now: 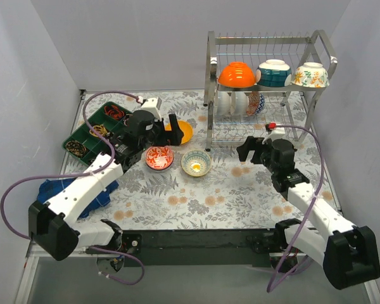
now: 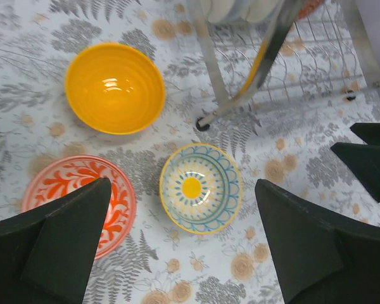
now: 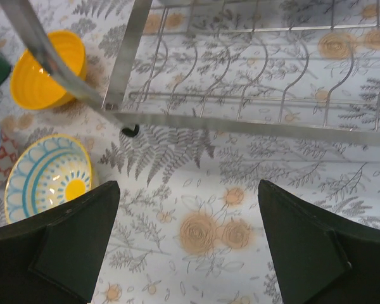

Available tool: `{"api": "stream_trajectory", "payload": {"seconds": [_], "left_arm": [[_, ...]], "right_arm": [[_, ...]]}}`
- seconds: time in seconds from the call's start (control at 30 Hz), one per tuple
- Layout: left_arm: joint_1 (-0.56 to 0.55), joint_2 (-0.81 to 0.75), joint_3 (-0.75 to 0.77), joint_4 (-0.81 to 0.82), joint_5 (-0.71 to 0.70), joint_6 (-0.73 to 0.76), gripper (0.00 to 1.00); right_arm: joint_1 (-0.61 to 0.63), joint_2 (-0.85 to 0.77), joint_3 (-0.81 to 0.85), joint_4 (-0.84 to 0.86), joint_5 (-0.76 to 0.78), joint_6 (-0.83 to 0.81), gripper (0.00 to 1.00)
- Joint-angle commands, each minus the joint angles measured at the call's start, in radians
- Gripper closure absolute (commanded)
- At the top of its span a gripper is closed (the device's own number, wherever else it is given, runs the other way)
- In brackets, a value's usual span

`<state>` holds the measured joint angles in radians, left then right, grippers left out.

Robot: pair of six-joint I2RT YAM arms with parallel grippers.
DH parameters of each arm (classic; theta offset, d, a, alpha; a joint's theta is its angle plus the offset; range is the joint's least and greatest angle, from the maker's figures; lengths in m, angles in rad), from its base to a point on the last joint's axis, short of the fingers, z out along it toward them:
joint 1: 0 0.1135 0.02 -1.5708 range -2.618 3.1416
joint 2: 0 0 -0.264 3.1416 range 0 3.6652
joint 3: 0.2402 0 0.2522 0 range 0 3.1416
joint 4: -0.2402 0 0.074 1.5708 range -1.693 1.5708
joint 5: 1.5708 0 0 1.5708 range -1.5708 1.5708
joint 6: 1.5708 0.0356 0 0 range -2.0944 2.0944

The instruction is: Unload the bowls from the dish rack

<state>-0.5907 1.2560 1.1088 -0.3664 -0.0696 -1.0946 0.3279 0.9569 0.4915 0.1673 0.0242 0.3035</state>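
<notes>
The chrome dish rack (image 1: 316,44) stands at the back right. Its top tier holds an orange bowl (image 1: 237,75), a teal bowl (image 1: 273,73) and a floral bowl (image 1: 310,75). White bowls (image 1: 234,103) and a blue-patterned bowl (image 1: 259,102) stand on edge on the lower tier. On the table lie a yellow bowl (image 1: 182,132) (image 2: 114,87), a red-patterned bowl (image 1: 159,158) (image 2: 76,190) and a yellow-and-blue bowl (image 1: 196,163) (image 2: 199,188) (image 3: 47,177). My left gripper (image 1: 172,128) (image 2: 182,185) is open and empty above these bowls. My right gripper (image 1: 252,149) (image 3: 189,187) is open and empty over the table before the rack's lower shelf (image 3: 240,123).
A green compartment tray (image 1: 82,135) with small items sits at the back left. A blue cloth (image 1: 63,189) lies under the left arm. Grey walls close in on both sides and behind. The rack's front left leg (image 2: 206,76) stands near the yellow bowl.
</notes>
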Motion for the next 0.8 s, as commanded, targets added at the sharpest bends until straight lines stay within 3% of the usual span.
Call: {"api": "stream_trajectory", "payload": {"seconds": [0.0,0.27,0.77], "left_arm": [[0.023,-0.090,-0.085,0.006,-0.102,0.078,0.02],[0.034,-0.125,-0.185,0.037,-0.211,0.133,0.02],[0.042,-0.147,-0.208,0.055,-0.208,0.156,0.02]], "right_arm": [[-0.165,0.094,0.038,0.210,-0.139,0.057,0.02],[-0.245,0.345,0.131,0.469,-0.198,0.054,0.03],[-0.293,0.759,0.324,0.779,-0.172,0.013,0.03]]}}
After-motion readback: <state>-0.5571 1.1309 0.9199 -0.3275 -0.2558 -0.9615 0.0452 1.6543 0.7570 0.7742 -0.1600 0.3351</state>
